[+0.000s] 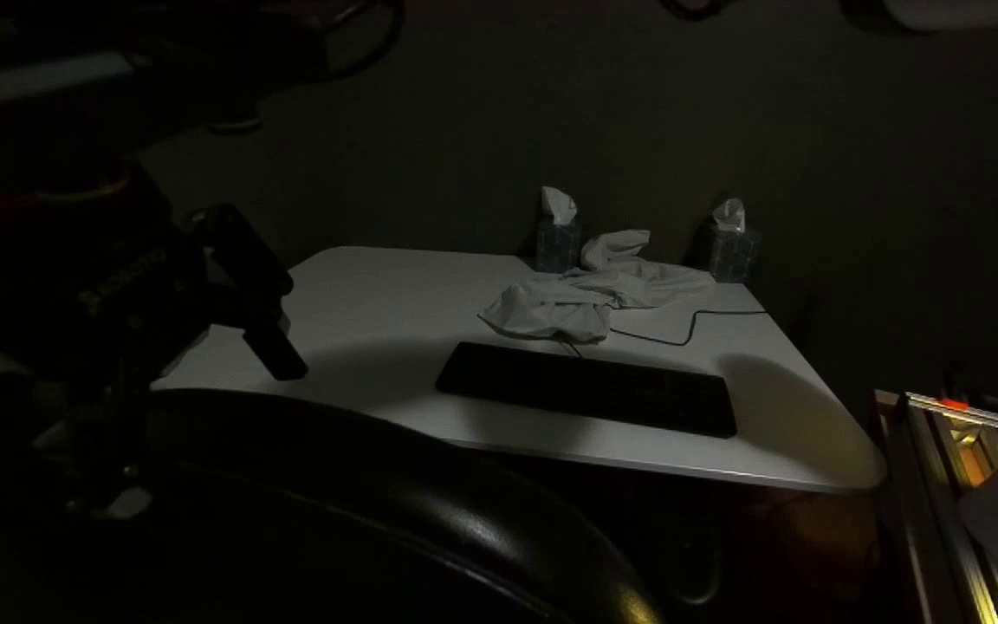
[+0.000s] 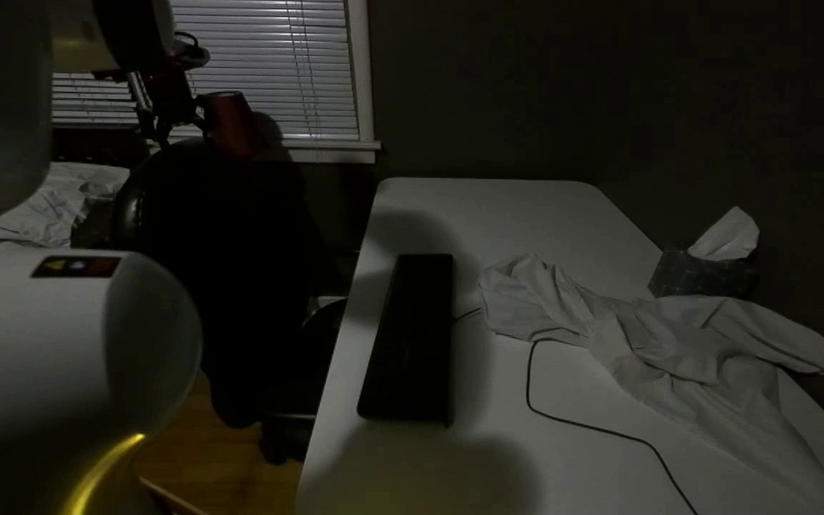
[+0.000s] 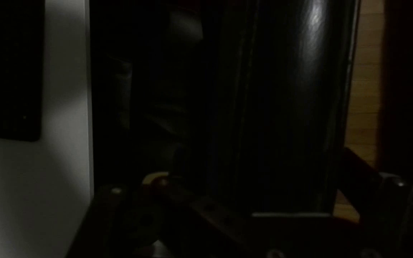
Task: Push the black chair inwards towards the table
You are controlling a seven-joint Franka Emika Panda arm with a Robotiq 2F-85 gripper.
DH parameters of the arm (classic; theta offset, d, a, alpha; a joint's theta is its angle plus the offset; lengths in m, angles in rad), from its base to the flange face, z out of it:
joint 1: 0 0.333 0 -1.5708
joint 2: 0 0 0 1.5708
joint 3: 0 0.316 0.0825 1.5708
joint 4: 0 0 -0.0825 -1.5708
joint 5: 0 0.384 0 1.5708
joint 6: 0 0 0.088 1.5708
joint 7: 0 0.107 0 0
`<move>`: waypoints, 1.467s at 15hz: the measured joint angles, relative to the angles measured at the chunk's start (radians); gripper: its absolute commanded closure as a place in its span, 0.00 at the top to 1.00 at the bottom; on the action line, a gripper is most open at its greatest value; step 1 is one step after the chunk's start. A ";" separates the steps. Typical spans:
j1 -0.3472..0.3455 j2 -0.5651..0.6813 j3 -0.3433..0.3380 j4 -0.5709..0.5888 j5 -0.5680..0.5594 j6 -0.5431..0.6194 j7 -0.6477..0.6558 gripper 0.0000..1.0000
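The black chair stands at the table's long edge with its rounded backrest away from the table; it also shows in an exterior view and the wrist view. The white table also shows in an exterior view and along the left of the wrist view. A dark gap lies between backrest and table edge. My gripper is open and low over the backrest's top, one finger on each side; the wrist view shows this too. Darkness hides whether the fingers touch the chair.
A black keyboard lies near the table's chair-side edge. A crumpled white cloth, a cable and two tissue boxes are farther back. A metal frame stands beside the table. A window is behind the chair.
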 measured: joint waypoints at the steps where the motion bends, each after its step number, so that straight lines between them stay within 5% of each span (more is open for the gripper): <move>1: -0.009 -0.018 0.000 -0.038 0.000 0.012 -0.002 1.00; 15: -0.062 -0.335 -0.003 -0.606 -0.114 0.046 -0.092 1.00; 22: -0.163 -0.497 0.023 -0.858 -0.197 0.147 -0.044 1.00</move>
